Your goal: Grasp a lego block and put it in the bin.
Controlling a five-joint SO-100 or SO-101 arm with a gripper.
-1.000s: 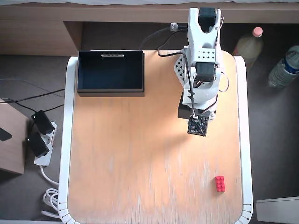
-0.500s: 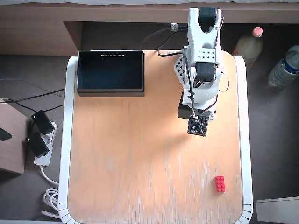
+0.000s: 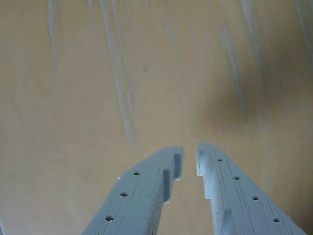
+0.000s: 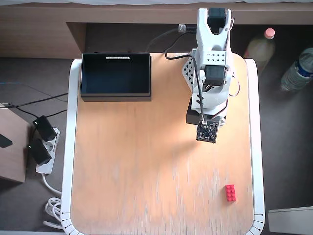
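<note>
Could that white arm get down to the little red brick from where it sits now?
Probably yes: the lego block lies alone on bare table, nothing between it and the gripper, whose fingers are nearly closed and would need opening.

The overhead view looks straight down from high above and takes in the whole wooden table, with strips of dark floor on either side. The arm enters from twelve o'clock, the bin sits toward eleven o'clock, and the lego block lies toward five o'clock. The wrist view rides on the arm, close to the tabletop, facing forward and down along the two pale fingers that rise from its six o'clock edge. Both views share only the bare wood just ahead of the arm's tip, near the table's centre-right.
</note>
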